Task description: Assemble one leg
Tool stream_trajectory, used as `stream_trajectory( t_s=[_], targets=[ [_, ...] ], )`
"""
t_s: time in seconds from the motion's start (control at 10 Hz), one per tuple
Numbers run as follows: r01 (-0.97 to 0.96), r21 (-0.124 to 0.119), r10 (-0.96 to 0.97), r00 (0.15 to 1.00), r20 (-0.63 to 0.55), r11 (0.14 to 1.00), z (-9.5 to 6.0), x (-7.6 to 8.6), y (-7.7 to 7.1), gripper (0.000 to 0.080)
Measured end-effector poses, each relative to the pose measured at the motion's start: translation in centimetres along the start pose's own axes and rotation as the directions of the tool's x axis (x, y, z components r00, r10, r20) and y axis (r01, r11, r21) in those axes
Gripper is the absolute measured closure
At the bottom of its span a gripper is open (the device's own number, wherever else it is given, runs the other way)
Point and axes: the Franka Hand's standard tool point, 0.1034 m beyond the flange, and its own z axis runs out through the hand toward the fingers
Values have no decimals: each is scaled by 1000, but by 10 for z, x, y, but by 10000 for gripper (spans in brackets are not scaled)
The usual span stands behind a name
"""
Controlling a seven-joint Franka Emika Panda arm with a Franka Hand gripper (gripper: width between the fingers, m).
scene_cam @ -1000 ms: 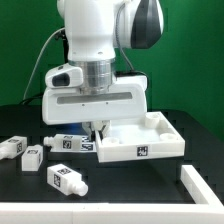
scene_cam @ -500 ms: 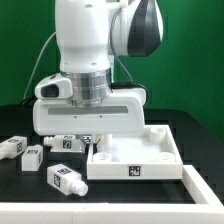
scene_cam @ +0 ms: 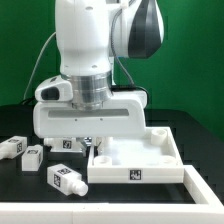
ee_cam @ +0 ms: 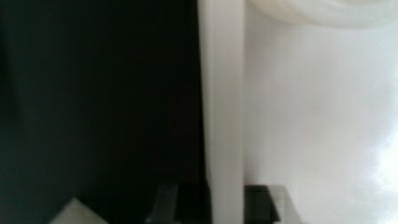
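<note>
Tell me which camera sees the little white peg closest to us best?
The exterior view: the leg lies whole on the black table, tags showing. The wrist view shows only the white panel and dark table, with no clear leg.

Robotics lab test cell: a white robot arm [scene_cam: 85,40] stands over a black worktop [scene_cam: 130,208], with a plain green backdrop [scene_cam: 20,40] behind the rear edge; a white leg [scene_cam: 65,180] near the front edge carries square marker tags
</note>
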Motion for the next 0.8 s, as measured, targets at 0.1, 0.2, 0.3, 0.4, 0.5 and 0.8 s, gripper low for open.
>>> stream_trajectory(
  t_s=[0.1,0.2,0.3,0.4,0.5,0.8],
  targets=[
    [-2,0,2,1000,-5,1000,2,12,-11,745],
    [-1,0,1,1000,-18,1000,1,22,-17,745],
    [15,2,-15,999,-30,1000,-3,29,-18,745],
    [40,2,-40,999,-31,999,-4,29,-14,745],
    [36,2,-36,999,-29,999,-2,29,-14,745],
    [37,1,-37,999,-29,999,-2,29,-13,745]
  ],
)
